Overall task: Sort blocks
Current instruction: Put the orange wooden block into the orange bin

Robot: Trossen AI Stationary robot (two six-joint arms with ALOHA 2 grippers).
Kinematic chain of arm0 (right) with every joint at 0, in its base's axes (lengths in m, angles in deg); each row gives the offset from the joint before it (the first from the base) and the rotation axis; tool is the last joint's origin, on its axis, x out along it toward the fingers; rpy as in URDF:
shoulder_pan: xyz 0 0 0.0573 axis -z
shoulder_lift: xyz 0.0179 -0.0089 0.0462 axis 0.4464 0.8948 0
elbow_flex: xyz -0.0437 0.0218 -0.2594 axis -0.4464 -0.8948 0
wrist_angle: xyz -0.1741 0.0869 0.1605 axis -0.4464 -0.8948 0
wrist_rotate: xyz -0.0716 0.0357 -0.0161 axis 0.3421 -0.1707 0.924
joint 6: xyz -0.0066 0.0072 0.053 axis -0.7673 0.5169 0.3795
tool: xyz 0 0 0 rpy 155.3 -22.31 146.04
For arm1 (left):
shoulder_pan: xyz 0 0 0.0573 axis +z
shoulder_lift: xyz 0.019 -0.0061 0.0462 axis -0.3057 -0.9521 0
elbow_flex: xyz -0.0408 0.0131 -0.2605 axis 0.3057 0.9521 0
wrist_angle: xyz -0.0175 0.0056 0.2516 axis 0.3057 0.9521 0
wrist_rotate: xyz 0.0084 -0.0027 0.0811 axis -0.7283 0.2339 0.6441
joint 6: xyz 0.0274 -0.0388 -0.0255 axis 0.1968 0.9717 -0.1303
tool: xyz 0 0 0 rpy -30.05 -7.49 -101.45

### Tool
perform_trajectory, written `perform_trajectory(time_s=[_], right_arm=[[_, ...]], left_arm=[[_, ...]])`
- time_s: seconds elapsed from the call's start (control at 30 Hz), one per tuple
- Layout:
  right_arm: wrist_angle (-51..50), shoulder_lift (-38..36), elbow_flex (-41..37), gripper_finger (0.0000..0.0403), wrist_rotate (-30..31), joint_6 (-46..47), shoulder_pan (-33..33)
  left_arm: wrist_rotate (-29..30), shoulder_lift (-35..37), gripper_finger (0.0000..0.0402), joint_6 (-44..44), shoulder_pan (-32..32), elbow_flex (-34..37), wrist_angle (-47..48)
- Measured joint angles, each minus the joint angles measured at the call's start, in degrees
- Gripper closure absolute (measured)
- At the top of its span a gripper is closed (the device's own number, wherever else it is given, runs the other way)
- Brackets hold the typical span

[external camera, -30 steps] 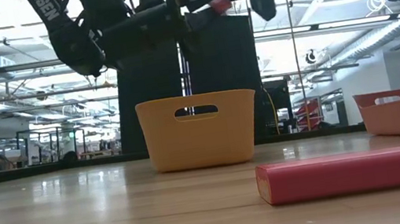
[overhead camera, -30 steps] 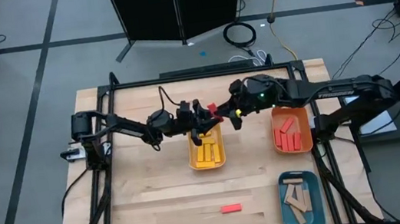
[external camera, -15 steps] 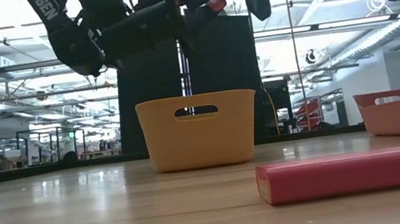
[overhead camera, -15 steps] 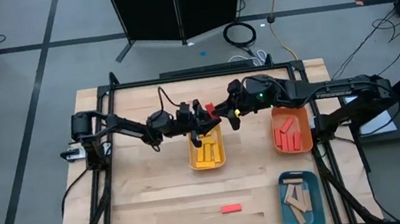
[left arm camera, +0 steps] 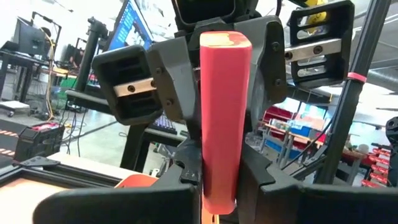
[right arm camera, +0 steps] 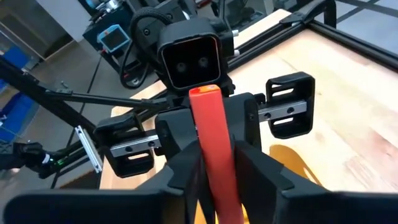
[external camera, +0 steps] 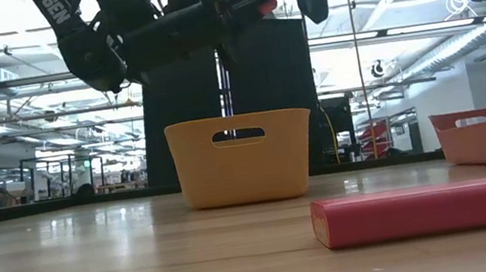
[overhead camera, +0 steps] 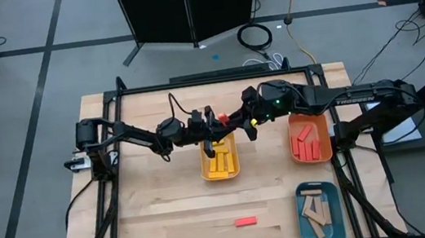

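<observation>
- Red block [overhead camera: 223, 119], in transit: held in air between both grippers, over far edge of yellow tray [overhead camera: 220, 161], ~12 o'clock from tray centre. Long axis runs roughly upright, crosswise to both grippers' fingers.
- Left gripper [overhead camera: 215, 124]: fingers closed on one end of the block; the left wrist cam shows it standing crosswise to the fingers [left arm camera: 255, 180].
- Right gripper [overhead camera: 233, 119]: fingers flank the other end; can't tell if still pinching or let go.
- Red block no. 2 [overhead camera: 246, 221]: flat on table [overhead camera: 159, 216], 6 o'clock of yellow tray, long axis 9-to-3.
- Yellow blocks in yellow tray; red blocks in orange tray [overhead camera: 310, 137]; tan blocks in teal tray [overhead camera: 319, 212].
- Writing: letters "SEN" [external camera: 61, 11] on an arm link in low view.
</observation>
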Motion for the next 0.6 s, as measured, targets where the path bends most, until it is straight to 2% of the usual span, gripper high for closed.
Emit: perform_trajectory(time_s=[0.2,0.47,0.6], right_arm=[[-2.16,-1.49,0.12,0.0274,-1.98,-4.11,0.54],[-13.54,-8.77,2.58,0.0240,-1.78,-8.80,3.98],[-17.73,-12.76,2.58,0.0239,-0.10,-9.06,5.17]], left_arm=[[0.35,0.00,0.0367,-0.14,-0.01,-0.01,0.29],[3.01,0.02,0.0367,-0.24,0.00,-0.25,2.23],[4.81,-1.67,0.0367,0.24,-0.37,-6.60,8.08]])
